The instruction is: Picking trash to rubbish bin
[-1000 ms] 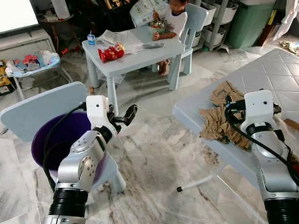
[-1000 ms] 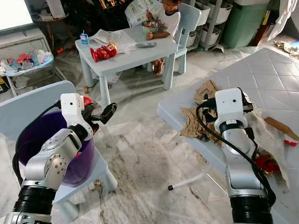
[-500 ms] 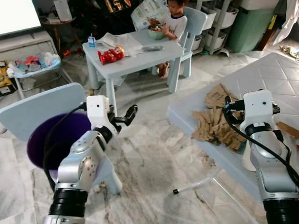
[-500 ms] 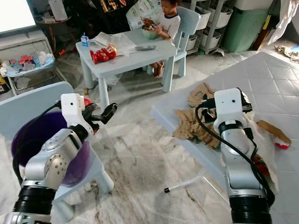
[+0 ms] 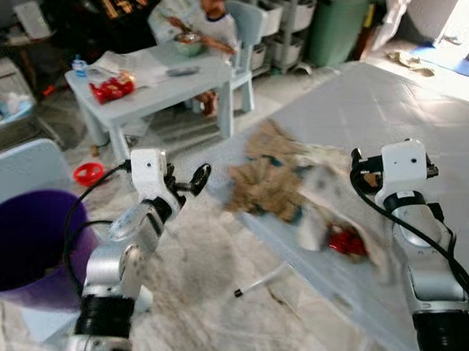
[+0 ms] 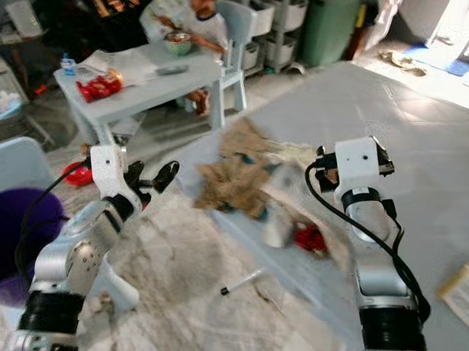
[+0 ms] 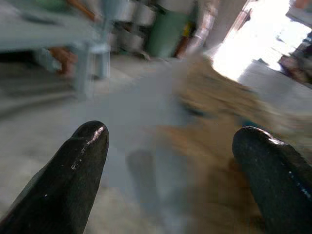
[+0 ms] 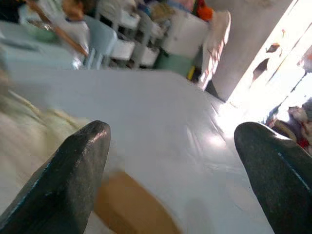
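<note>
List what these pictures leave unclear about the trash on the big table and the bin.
- Brown trash: motion blur in the eye views, kind unclear.
- Red item: blurred, unidentifiable.
- Purple bin: cut by the frame edge, contents hidden.
- Left wrist view: blur smears the trash beyond the left tool.

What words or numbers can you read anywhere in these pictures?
None can be read.
Papers on the small table: any print is too blurred.
Small carton on that table: label too small.
Brown paper trash on the big table: blurred, no readable print.
Purple bin: no label seen.
</note>
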Robot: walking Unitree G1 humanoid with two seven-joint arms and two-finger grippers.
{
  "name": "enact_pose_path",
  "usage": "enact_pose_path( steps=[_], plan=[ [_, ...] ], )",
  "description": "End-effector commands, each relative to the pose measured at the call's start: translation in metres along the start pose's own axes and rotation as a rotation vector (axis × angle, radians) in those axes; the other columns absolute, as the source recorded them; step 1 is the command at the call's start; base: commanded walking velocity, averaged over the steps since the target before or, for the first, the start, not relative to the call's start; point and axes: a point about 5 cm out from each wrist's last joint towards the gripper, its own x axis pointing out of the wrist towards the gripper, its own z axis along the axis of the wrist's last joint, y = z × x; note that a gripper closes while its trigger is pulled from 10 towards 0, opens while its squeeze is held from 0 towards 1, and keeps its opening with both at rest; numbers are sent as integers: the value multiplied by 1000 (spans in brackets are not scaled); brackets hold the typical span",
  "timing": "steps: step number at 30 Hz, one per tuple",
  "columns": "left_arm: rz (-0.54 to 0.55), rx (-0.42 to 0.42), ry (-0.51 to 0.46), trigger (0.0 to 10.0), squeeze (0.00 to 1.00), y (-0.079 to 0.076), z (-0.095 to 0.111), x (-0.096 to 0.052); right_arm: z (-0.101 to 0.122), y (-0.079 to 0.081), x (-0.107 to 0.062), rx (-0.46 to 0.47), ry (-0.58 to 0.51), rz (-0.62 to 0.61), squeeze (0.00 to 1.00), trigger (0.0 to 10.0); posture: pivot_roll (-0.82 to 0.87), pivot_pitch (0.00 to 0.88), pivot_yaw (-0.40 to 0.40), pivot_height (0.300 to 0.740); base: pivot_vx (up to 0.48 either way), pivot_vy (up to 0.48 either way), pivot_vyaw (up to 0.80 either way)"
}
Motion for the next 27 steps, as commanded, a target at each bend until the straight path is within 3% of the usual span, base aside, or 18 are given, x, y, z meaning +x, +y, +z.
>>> enact_pose_path(
  steps=[1,27],
  plan=[
    [30,19,-19,10000,0,9,7,-3,8,0,2,10,-30,0,0,10000,-82,43,13,740,0,0,0],
    [30,19,-19,10000,0,9,7,-3,8,0,2,10,-30,0,0,10000,-82,43,13,740,0,0,0]
  ],
)
